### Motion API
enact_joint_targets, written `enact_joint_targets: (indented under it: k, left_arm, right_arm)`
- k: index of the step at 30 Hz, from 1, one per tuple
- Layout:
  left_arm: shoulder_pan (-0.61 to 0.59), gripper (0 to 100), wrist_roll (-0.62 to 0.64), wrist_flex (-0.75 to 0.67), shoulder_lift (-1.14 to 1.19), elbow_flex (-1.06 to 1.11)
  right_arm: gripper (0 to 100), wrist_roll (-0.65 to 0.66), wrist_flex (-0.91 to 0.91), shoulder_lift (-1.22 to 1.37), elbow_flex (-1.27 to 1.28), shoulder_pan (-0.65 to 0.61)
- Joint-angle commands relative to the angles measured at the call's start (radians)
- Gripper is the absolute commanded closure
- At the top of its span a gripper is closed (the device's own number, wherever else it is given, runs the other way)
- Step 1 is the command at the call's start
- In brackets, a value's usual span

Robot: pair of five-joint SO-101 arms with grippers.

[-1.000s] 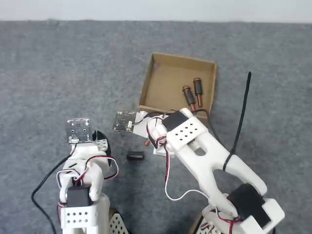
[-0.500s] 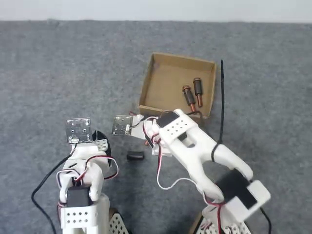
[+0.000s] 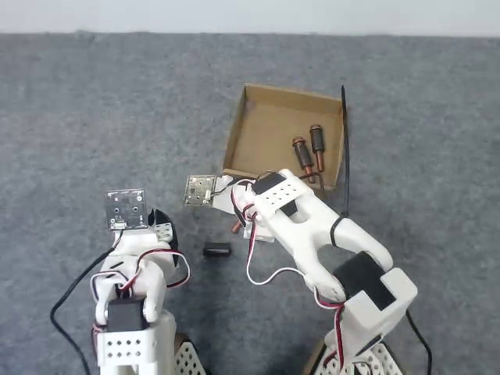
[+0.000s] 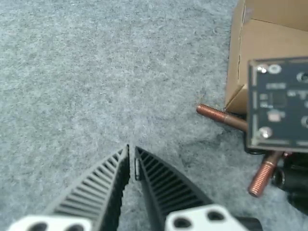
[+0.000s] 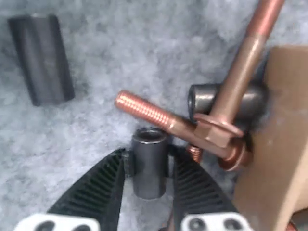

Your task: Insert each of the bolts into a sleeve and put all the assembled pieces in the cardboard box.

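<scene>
left jaws clenched over carpet (image 4: 96,72) | right jaws grasping sleeve (image 5: 149,163) just beside cardboard box (image 5: 284,144) wall

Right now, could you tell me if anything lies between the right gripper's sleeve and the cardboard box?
Yes: a copper bolt lies across that sleeve's mouth; beyond, another bolt and a second sleeve sit beside the cardboard box.

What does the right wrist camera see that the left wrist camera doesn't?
Extra in the right wrist view: the right gripper shut on a sleeve. Extra in the left wrist view: the left gripper, shut and empty, and a circuit board on the other arm. Both: copper bolts, the cardboard box and the carpet.
</scene>
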Motion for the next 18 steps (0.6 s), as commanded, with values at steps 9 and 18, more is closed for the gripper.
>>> enact_joint_targets:
  k: [9, 18]
  left_arm:
    - [0.0, 99, -0.009, -0.023, -0.015, -0.018]
    - [0.0, 99, -0.009, -0.023, -0.015, -0.018]
  right_arm:
    - [99.3, -0.092, 0.15, -0.183, -0.038, 0.01]
    - [99.3, -0.282, 0.24, -0.332, -0.032, 0.065]
